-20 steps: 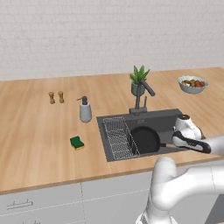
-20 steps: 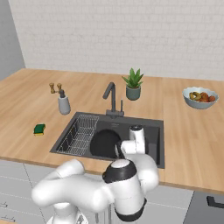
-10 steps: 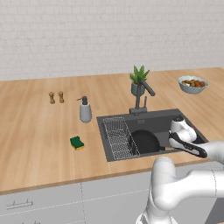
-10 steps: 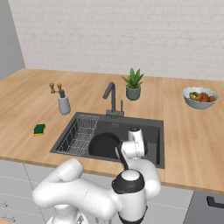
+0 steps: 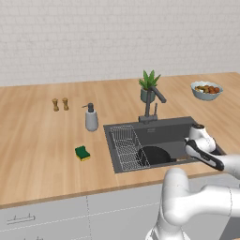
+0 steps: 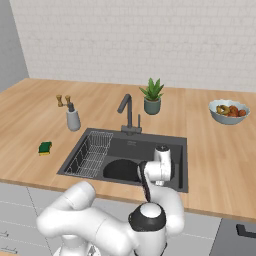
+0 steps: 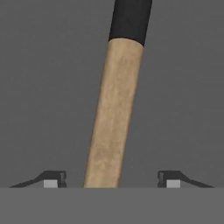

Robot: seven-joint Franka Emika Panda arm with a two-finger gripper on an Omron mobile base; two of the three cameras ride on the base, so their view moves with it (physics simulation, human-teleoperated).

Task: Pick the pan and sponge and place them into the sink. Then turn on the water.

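Down in the sink [image 5: 173, 126], the gripper [image 7: 109, 181] has just sprung wide, releasing the pan [image 5: 153, 154]; sponge [image 5: 82, 153] comes next.

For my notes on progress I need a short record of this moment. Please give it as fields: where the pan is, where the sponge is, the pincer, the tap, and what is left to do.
pan: the pan lies in the sink, beside the wire rack
pan handle: tan-wood end between the fingertips, touching neither
pincer: the pincer is open, jaws apart on both sides of the handle
sponge: the sponge on the counter, outside the sink, near the soap bottle
tap: the tap shows no water
left to do: sponge into sink, then water on
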